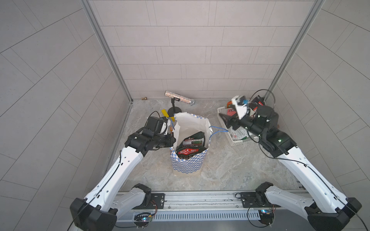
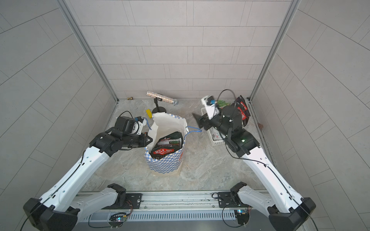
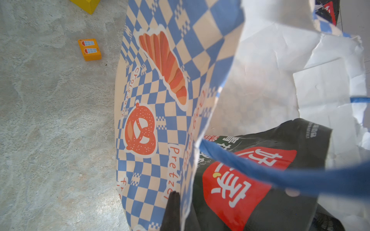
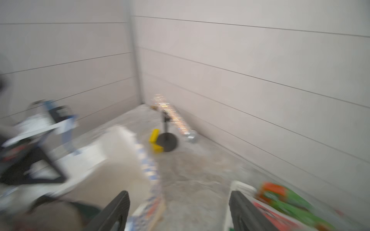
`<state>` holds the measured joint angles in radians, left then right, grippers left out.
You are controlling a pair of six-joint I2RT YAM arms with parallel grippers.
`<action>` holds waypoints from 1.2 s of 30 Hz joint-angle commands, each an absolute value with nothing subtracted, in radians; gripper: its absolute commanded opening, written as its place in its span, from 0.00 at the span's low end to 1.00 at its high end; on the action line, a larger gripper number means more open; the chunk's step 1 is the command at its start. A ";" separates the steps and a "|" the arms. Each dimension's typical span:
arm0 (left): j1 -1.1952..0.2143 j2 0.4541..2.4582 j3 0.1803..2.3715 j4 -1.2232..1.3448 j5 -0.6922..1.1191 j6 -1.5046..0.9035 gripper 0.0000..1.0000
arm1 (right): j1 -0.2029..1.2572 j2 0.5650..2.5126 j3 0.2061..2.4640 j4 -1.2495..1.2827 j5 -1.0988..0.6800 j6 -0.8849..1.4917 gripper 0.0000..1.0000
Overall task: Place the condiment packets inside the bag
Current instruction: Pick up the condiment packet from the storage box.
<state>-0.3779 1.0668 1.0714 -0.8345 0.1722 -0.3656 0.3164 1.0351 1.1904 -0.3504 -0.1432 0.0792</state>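
The bag [image 1: 188, 166] gapes at its far half, where only bare white wall shows; two upright condiment packets [image 1: 190, 147] fill the near half. The left pincer [image 1: 173, 140] is clamped on the left rim. A blue cord handle [image 1: 219, 131] crosses the strip between bag and white basket [image 1: 238, 143], where the right pincer [image 1: 227, 123] hangs spread wide. Behind the bag crowd a black stand [image 1: 174, 110] and a yellow block [image 1: 165, 113] — in front, the table [image 1: 230, 170] lies bare.
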 commanded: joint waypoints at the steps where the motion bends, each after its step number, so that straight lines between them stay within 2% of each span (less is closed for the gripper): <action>1: -0.377 1.074 1.062 -0.857 0.156 -0.343 0.00 | 0.023 1.065 1.135 -0.470 -0.146 0.375 0.80; 4: -0.378 1.076 1.063 -0.857 0.158 -0.342 0.00 | -0.192 1.132 1.075 -0.475 -0.219 0.404 0.77; 7: -0.377 1.080 1.062 -0.859 0.155 -0.341 0.00 | -0.259 1.216 1.079 -0.469 -0.244 0.357 0.74; 11: -0.378 1.083 1.061 -0.862 0.150 -0.340 0.00 | -0.262 1.307 1.128 -0.450 -0.280 0.308 0.72; 16: -0.377 1.083 1.060 -0.865 0.153 -0.339 0.00 | -0.264 1.444 1.207 -0.430 -0.180 0.280 0.73; 20: -0.378 1.090 1.061 -0.865 0.157 -0.337 0.00 | -0.267 1.580 1.311 -0.474 -0.169 0.263 0.73; 25: -0.378 1.094 1.059 -0.864 0.160 -0.337 0.00 | -0.267 1.719 1.383 -0.524 -0.229 0.253 0.67; 31: -0.378 1.101 1.057 -0.865 0.159 -0.336 0.00 | -0.267 1.739 1.305 -0.497 -0.238 0.263 0.66; 36: -0.378 1.112 1.057 -0.869 0.159 -0.336 0.00 | -0.272 1.689 1.203 -0.431 -0.433 0.302 0.66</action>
<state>-0.3782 1.0901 1.0714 -0.8383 0.1852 -0.3576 -0.2661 1.7287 1.2556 -0.4374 -0.3027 0.2733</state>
